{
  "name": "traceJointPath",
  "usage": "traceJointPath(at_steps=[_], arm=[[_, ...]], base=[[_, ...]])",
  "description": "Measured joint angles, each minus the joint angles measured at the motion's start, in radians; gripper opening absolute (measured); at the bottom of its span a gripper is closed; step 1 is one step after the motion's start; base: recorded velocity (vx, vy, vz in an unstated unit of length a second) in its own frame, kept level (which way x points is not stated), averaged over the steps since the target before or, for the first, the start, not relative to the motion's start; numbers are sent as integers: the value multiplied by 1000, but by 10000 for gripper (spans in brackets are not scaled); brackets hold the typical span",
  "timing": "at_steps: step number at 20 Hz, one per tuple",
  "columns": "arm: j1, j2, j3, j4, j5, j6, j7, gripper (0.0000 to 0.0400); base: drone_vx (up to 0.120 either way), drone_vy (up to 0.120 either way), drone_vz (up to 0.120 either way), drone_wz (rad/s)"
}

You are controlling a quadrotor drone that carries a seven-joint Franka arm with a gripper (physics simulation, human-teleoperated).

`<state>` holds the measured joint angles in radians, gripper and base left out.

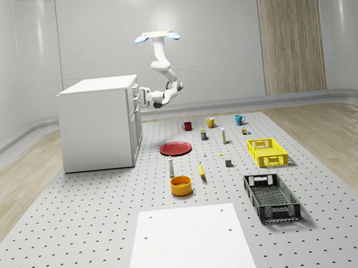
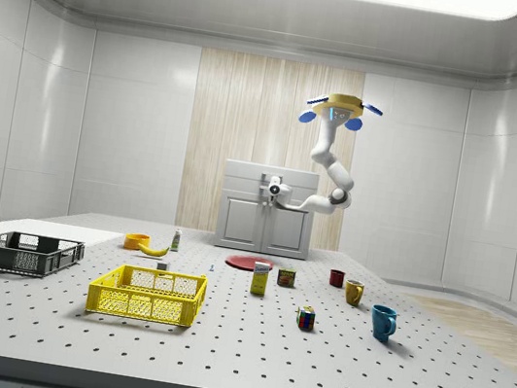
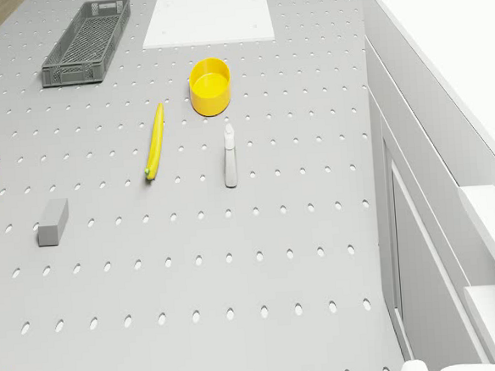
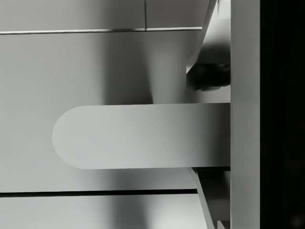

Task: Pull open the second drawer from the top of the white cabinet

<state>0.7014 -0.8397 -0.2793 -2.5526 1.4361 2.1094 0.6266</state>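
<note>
Whole-scene view: drone (image 1: 157, 36) hovers beside white cabinet (image 1: 98, 123); claw (image 1: 142, 98) at drawer fronts, grip state unclear.

White cabinet (image 3: 448, 137), yellow bowl (image 3: 210, 86), banana (image 3: 153, 141), white bottle (image 3: 229, 155), black crate (image 3: 86, 42)

A plain white box-shaped cabinet (image 1: 98, 123) stands on the grey counter (image 1: 82, 244) patterned with dark holes. Near it lie a round red plate (image 1: 175, 148), a yellow-orange bowl (image 1: 181, 185), a yellow slatted crate (image 1: 267, 152) and a black mesh crate (image 1: 271, 196).
</note>
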Motion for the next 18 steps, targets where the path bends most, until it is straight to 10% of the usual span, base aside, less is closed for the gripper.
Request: traceJointPath(at_steps=[18], arm=[[-49,-26,-20,-11,-43,-54,3,166]], base=[[0,0,0,0]])
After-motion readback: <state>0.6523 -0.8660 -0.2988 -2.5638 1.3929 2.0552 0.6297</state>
